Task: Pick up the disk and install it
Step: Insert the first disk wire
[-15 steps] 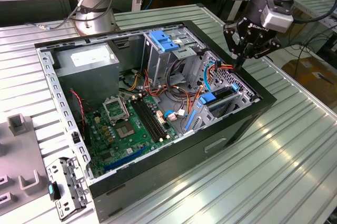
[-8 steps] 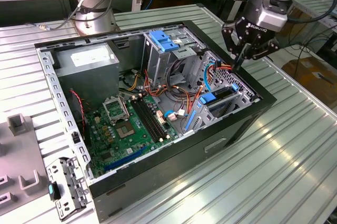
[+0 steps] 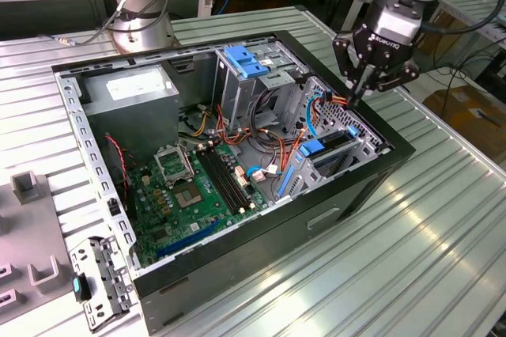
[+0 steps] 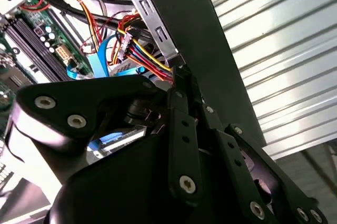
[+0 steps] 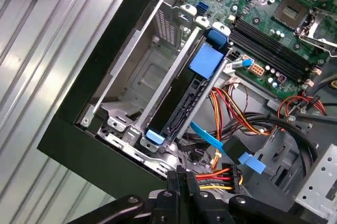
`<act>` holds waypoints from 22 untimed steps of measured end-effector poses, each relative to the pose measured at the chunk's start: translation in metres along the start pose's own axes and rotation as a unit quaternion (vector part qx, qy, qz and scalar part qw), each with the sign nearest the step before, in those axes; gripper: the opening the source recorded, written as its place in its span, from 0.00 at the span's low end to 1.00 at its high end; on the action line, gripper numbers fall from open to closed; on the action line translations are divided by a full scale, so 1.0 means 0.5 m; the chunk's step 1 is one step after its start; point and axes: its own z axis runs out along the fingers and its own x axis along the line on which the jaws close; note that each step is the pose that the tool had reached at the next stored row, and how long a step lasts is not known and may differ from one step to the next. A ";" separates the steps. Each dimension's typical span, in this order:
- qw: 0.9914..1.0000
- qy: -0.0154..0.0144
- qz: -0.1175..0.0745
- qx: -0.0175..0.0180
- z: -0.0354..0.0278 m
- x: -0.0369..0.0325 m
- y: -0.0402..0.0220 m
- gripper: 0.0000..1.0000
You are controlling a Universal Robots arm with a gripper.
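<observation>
- While the arm hangs over the far right corner of the case [image 3: 237, 274] in the exterior view, the gripper [image 3: 362, 93] points tip-down with its fingers drawn narrow, all but together.
- Just beside the tips lies a bundle of red, yellow and orange wires [image 5: 216, 179] that ends in a black plug. I cannot tell whether the tips pinch a wire.
- From the gripper, the disk [image 3: 332, 141] lies lower, toward the exterior view's left and the near side. It is close to the tips but apart from them.
- I see the disk standing on edge in the cage [image 5: 142, 77] by the case's near wall. In the first wrist view it has grey metal along its sides and blue pieces at both ends.
- Its long axis runs from the exterior view's left to its right, along the near wall, with the thin edge facing up.
- I judge the disk to be seated in its slot, or nearly so. The wires sit beside the tips.
</observation>
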 end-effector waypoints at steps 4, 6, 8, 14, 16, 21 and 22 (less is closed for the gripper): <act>0.999 0.000 0.034 -0.001 0.001 0.000 0.000 0.16; 0.999 0.000 0.040 -0.001 0.001 -0.002 0.002 0.16; 0.999 0.000 0.041 -0.002 0.001 -0.005 0.009 0.16; 0.997 0.000 0.072 -0.003 0.001 -0.007 0.013 0.16; 0.996 0.000 0.091 -0.003 0.001 -0.007 0.013 0.16; 0.991 0.000 0.134 -0.005 0.002 -0.007 0.013 0.16; 0.989 0.000 0.147 -0.006 0.002 -0.007 0.013 0.16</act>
